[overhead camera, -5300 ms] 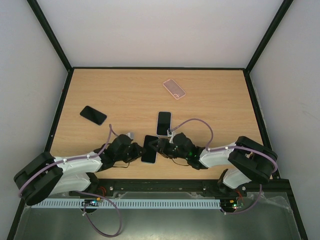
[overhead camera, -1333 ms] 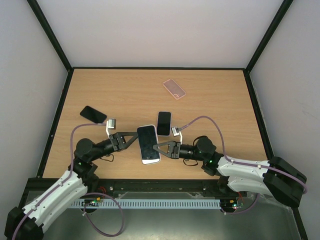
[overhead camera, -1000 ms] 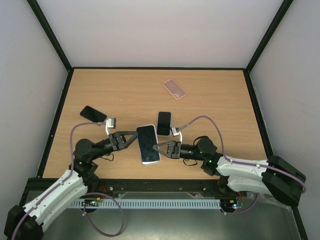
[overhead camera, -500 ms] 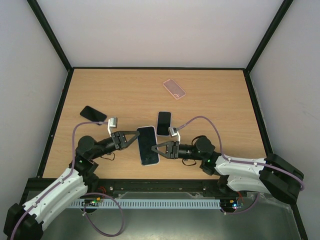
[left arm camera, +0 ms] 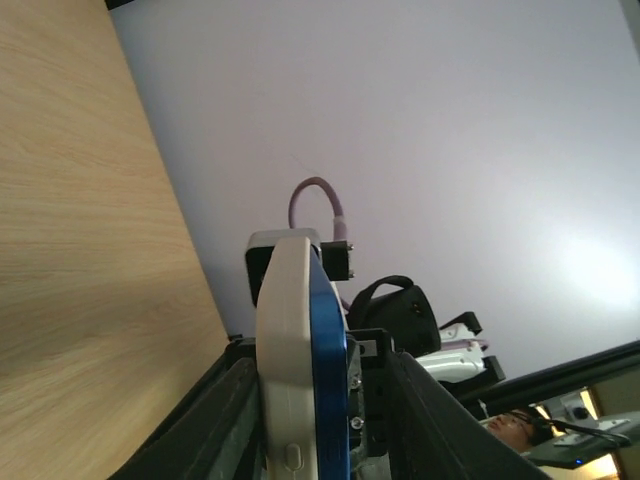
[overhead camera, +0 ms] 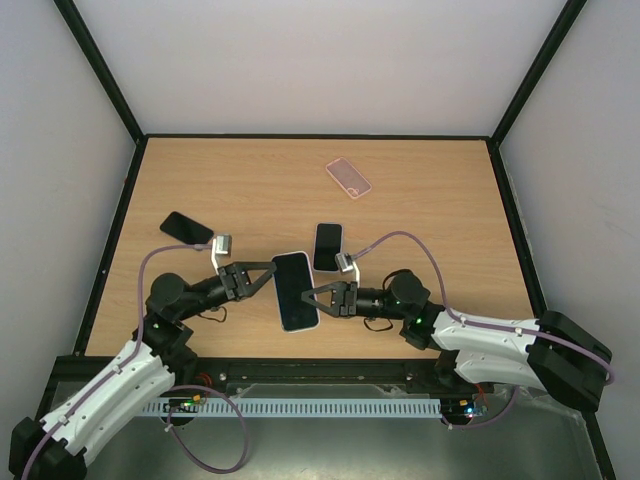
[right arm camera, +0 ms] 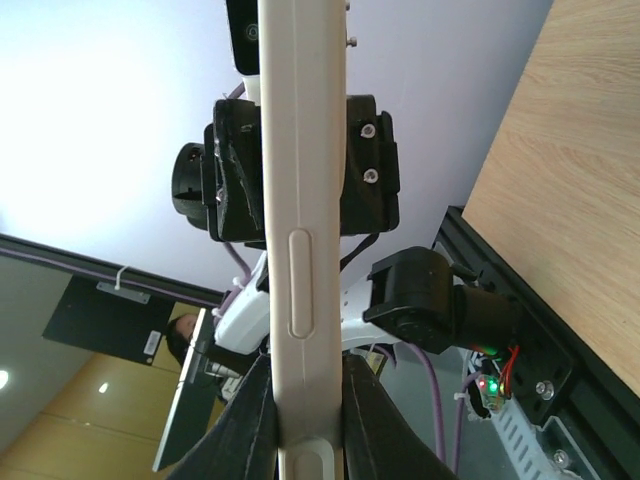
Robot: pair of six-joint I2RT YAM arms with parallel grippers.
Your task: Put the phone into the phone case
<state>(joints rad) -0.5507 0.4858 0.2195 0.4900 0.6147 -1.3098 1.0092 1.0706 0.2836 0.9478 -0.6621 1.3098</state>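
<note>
One hold: left gripper (overhead camera: pixel 270 276) is open around one long edge, right gripper (overhead camera: pixel 314 296) pinches the other long edge of the phone (overhead camera: pixel 295 290), lower centre, apparently sitting in its white case (left arm camera: pixel 285 350). I judge it rigid, slick, crackable; grip edges only.

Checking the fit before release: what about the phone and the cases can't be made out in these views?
1. Whether the held phone is fully seated in its white case: top external shows only the front, and the wrist views show only one side edge.
2. Its ends: cut off by the frame edges in the right wrist view.
3. Pink case, any contents: too small, top external.
</note>
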